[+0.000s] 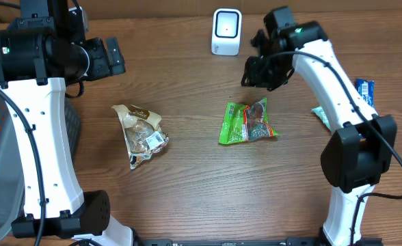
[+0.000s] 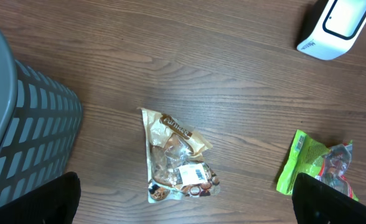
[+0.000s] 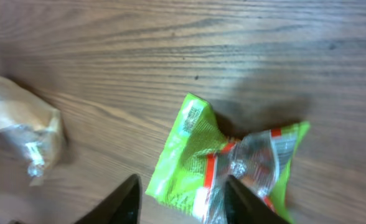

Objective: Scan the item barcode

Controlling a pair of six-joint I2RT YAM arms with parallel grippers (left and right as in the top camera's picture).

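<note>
While one scanner (image 1: 226, 31) stands, two lie flat — green packet (image 1: 247, 121), tan packet (image 1: 141, 133).

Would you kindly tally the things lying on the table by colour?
Tan-and-clear plastic snack packet: 1
Bright green plastic snack packet: 1
Blue packet at the right edge: 1
Pale teal item, partly hidden: 1
White box-shaped scanner: 1
Total: 5

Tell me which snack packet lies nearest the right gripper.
The crinkled green plastic packet, lying directly under the right gripper. The tan plastic packet and the blue packet both lie much farther off.
</note>
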